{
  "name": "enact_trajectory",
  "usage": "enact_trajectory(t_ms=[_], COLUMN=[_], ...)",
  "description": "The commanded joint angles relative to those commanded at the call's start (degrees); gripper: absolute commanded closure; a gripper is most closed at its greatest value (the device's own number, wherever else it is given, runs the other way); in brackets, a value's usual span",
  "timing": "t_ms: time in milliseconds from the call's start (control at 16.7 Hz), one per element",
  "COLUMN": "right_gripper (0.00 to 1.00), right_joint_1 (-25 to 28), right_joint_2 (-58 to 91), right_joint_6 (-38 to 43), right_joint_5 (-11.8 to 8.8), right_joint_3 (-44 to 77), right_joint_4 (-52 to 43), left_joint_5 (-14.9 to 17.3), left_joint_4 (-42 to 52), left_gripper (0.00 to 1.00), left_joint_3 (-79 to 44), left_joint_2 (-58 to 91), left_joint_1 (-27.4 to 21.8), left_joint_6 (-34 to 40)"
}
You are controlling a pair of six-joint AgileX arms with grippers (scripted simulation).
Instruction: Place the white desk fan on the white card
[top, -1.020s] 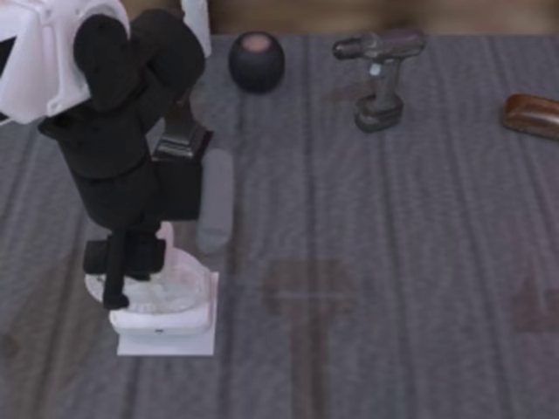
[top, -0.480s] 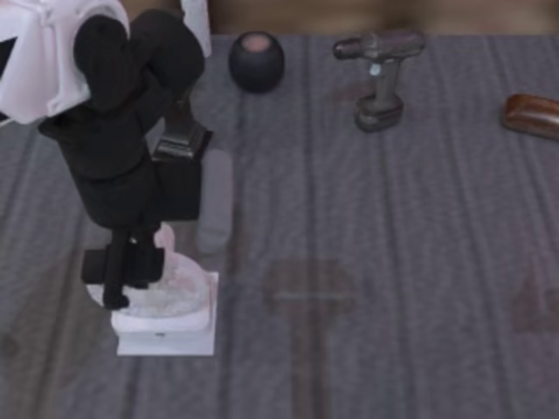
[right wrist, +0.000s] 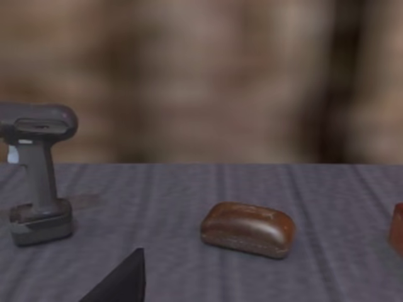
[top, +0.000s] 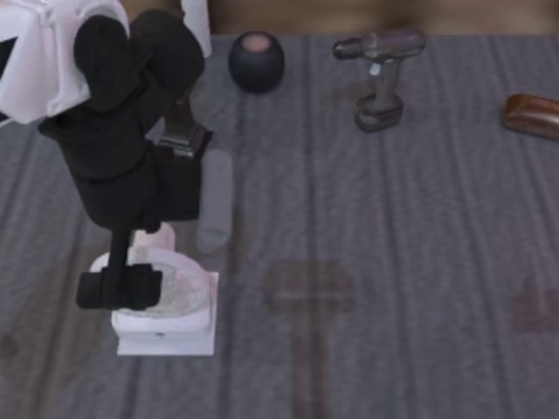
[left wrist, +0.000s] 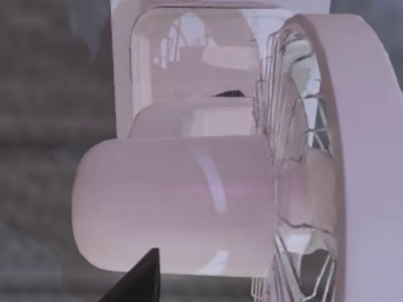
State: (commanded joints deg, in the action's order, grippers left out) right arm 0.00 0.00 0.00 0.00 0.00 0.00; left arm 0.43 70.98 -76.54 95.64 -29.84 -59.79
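**Fan on card, left hand above it**

Standing on the card (top: 166,342), the fan (top: 170,301) sits at the near left of the table (top: 393,262) in the top view. Its blocky base covers most of the card; a thin white margin of card shows along the near edge and at the right side. The round grille lies above the base.

Left wrist view: the fan's (left wrist: 189,207) cylindrical motor housing fills the middle of the picture, the ring grille beside it, the rounded base behind. One dark fingertip (left wrist: 138,283) shows at the picture's edge, apart from the housing.

The left hand (top: 118,286) hangs over the fan's left part, fingers pointing down. Whether its fingers are spread or closed cannot be told from these views.

Just beyond the fan a pale bottle (top: 215,201) lies on the table beside a dark box (top: 179,179). Further back: a dark round speaker (top: 256,61), a grey drill (top: 380,74) standing upright, and a brown loaf-shaped object (top: 531,115) at the far right.

The right hand is not seen in the top view; the right wrist view shows only one dark fingertip (right wrist: 119,283), the drill (right wrist: 38,173), the brown object (right wrist: 248,229) and part of a reddish-orange object at the right edge.
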Motion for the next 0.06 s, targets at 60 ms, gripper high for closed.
enact_trajectory(t_ms=[60], right_gripper=[0.0], right_joint_1=[0.0], right_joint_2=[0.0], right_joint_6=[0.0], right_joint_5=[0.0], right_joint_3=[0.0], right_joint_4=[0.0], left_joint_5=[0.0], left_joint_4=[0.0], left_gripper=[0.0], left_joint_3=[0.0], left_joint_2=[0.0], left_joint_1=[0.0], left_joint_6=[0.0])
